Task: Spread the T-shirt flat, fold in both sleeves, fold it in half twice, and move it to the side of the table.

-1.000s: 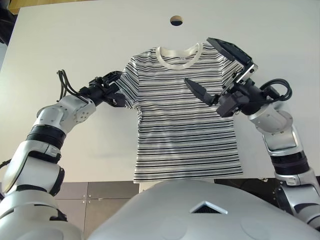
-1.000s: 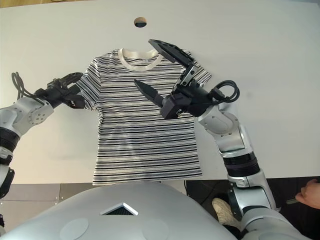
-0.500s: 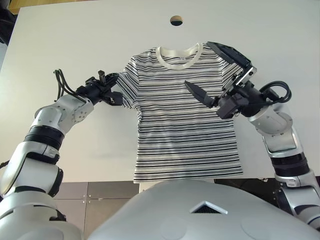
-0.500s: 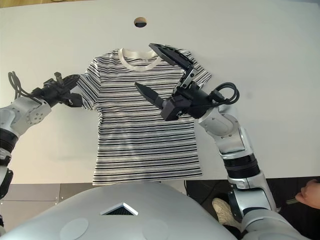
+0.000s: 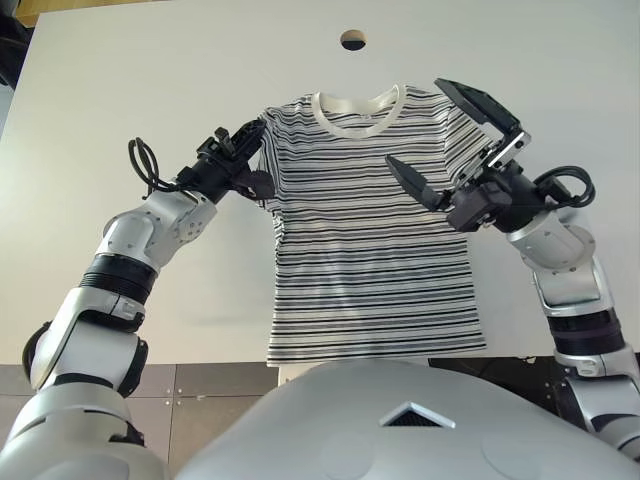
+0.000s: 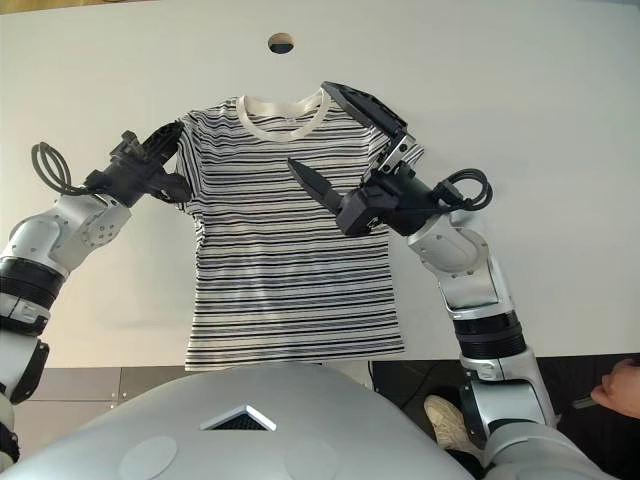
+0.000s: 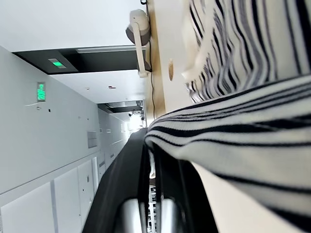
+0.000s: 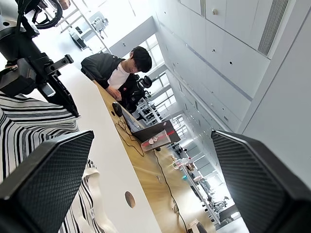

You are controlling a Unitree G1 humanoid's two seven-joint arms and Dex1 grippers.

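Lying flat on the white table (image 5: 120, 80), the striped T-shirt (image 5: 370, 260) has its collar pointing away from the robot and its hem at the near table edge. Left gripper (image 5: 262, 158): at the shirt's left shoulder, fingers clamped on the left sleeve (image 5: 270, 138), which is raised off the table and drawn in against the shirt's body. Right gripper (image 5: 414, 121): hanging above the right chest, just beside the right sleeve (image 5: 458, 130), fingers spread wide apart, holding nothing.
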